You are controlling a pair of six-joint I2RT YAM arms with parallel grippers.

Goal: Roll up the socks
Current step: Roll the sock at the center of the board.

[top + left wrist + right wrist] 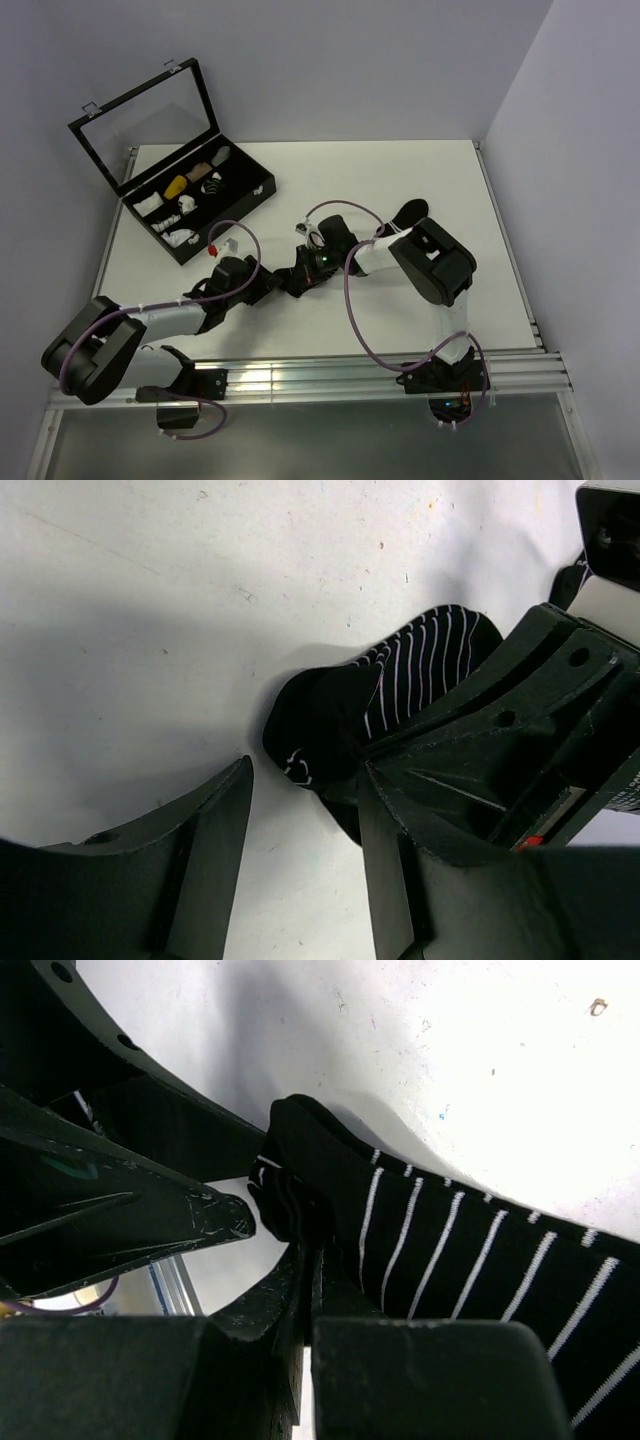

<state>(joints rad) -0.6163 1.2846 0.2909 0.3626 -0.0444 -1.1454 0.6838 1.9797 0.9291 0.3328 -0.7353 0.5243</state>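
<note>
A black sock with thin white stripes [425,660] lies on the white table, its end folded into a thick wad [320,715]. My right gripper [308,1252] is shut on that folded end; the striped part [470,1260] runs off to the right. My left gripper [305,780] is open, its fingers [210,850] low over the table, with the wad just ahead of the tips and against the right finger. In the top view both grippers meet mid-table, left [272,286] and right [300,272]. A black shape [409,212] behind the right arm may be the other sock.
An open black case [262,190] with a raised clear lid [150,112] stands at the back left and holds small white, yellow and tan rolled bundles [178,186]. A wall borders the table on the right. The arms' purple cables loop over the table's middle.
</note>
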